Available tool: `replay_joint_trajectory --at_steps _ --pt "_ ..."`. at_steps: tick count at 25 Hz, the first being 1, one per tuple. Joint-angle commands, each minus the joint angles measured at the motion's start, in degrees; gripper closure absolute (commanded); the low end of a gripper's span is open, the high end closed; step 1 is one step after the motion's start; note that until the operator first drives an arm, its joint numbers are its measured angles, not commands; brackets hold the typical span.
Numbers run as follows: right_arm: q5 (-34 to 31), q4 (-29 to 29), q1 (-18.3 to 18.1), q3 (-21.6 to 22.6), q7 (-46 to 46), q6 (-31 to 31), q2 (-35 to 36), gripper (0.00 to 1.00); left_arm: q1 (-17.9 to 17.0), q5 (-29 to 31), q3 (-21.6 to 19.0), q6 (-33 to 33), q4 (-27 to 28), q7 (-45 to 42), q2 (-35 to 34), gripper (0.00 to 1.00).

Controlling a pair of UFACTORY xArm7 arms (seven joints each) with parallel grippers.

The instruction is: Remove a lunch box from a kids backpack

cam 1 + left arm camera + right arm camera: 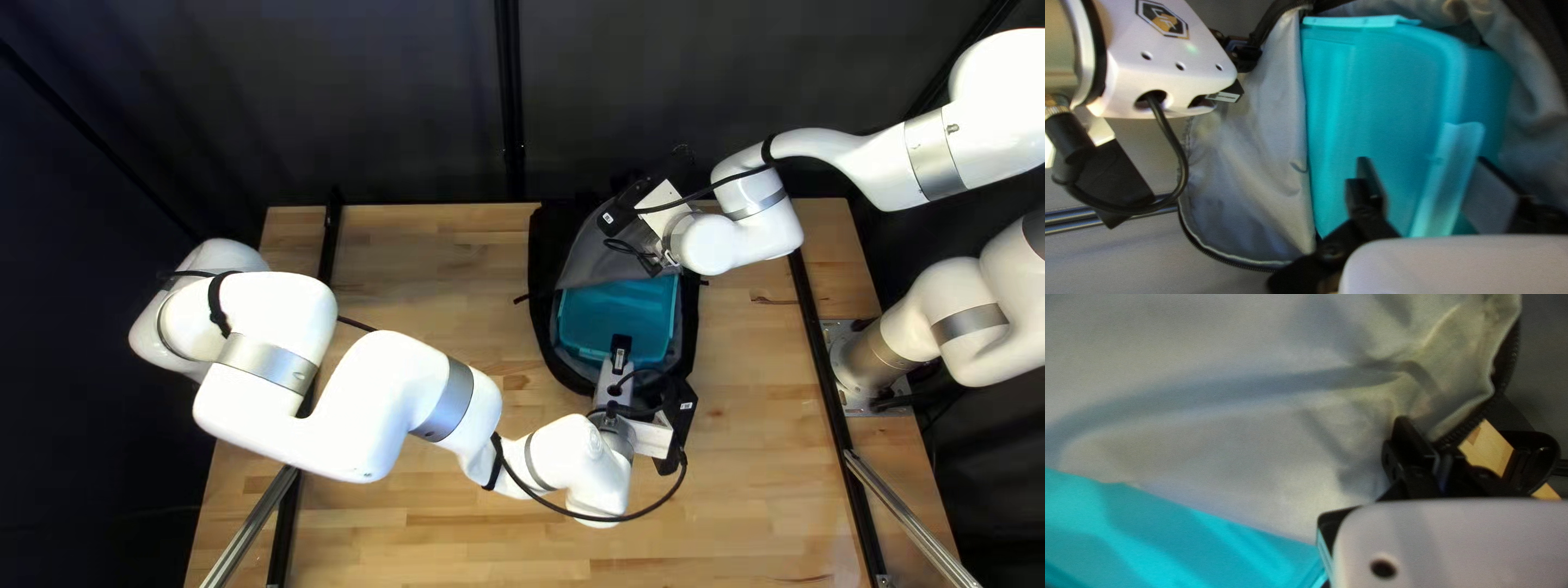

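Note:
The teal lunch box (618,314) lies inside the open backpack (541,305), its lid facing up. At the box's near end is my left gripper (618,365); my right gripper (651,261) is at the backpack's raised grey flap (593,256). In the left wrist view my left gripper (1423,182) stands open, one finger over the lunch box (1383,103) lid and the other beyond its side, with the pale latch (1448,179) between. The right wrist view has my right gripper (1429,446) shut on the zippered edge of the flap (1263,441).
My right arm's white wrist (1165,60) is close beside the flap in the left wrist view. Grey lining (1535,136) surrounds the box's side. Black rails (822,338) run along both sides of the wooden table (435,261).

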Motion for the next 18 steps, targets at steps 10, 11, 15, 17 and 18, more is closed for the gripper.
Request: replay_joint_trajectory --at_steps 10,11,15,17,18 --pt "0.0 0.0 0.0 0.0 0.0 0.0 0.0 1.00 -1.8 -1.2 -1.4 1.6 -6.6 0.7 -7.0 1.00" --pt "0.0 0.0 0.0 0.0 0.0 0.0 0.0 1.00 -2.0 -1.5 -1.6 2.3 -6.8 1.3 -7.8 1.00" --pt "0.0 0.0 0.0 0.0 0.0 0.0 0.0 1.00 -2.6 -2.5 -2.0 4.2 -7.5 3.0 -10.1 1.00" --pt "0.0 0.0 0.0 0.0 0.0 0.0 0.0 1.00 -2.9 -2.9 -2.1 5.2 -7.6 3.7 -11.0 1.00" --pt "0.0 0.0 0.0 0.0 0.0 0.0 0.0 1.00 -2.9 -3.1 -2.2 5.7 -7.5 4.0 -11.4 1.00"
